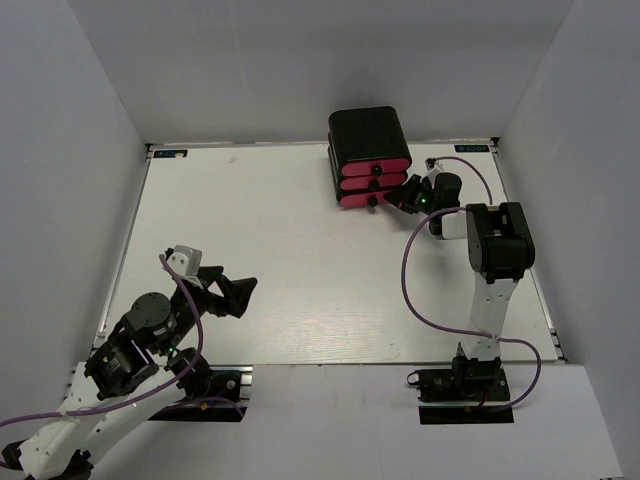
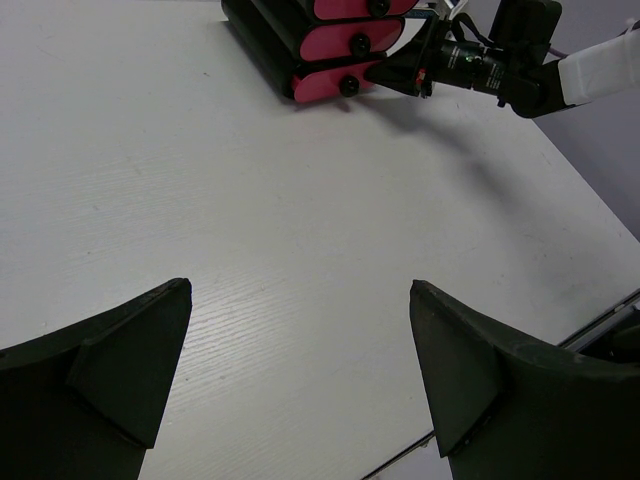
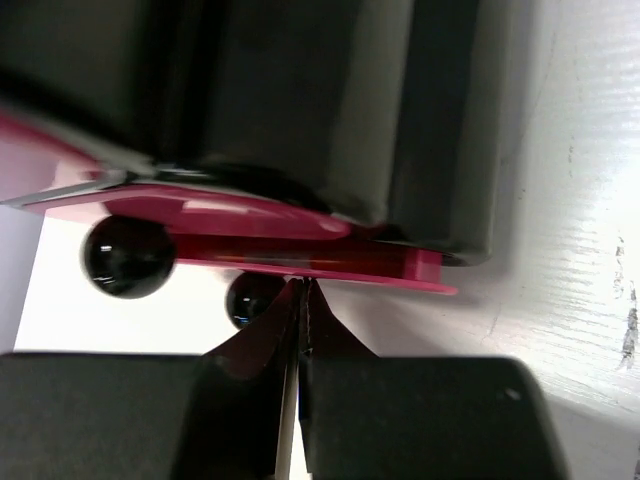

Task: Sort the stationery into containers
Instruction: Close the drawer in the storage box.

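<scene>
The black rounded box [image 1: 366, 132] with three pink-red drawers [image 1: 374, 171] stands at the far middle of the table and also shows in the left wrist view [image 2: 340, 45]. My right gripper [image 1: 400, 197] is shut, with its tips [image 3: 303, 290] touching the right end of the bottom drawer's front [image 3: 330, 262], beside a black knob [image 3: 250, 297]. Nothing shows between its jaws. My left gripper [image 1: 238, 293] is open and empty high over the near left of the table [image 2: 300, 370]. No stationery is in view.
The white table [image 1: 300, 260] is walled by grey panels on the left, back and right. The right arm [image 1: 495, 250] reaches along the right side, with a purple cable [image 1: 410, 270] looping left of it. The left arm's base [image 1: 140, 350] is at the near left.
</scene>
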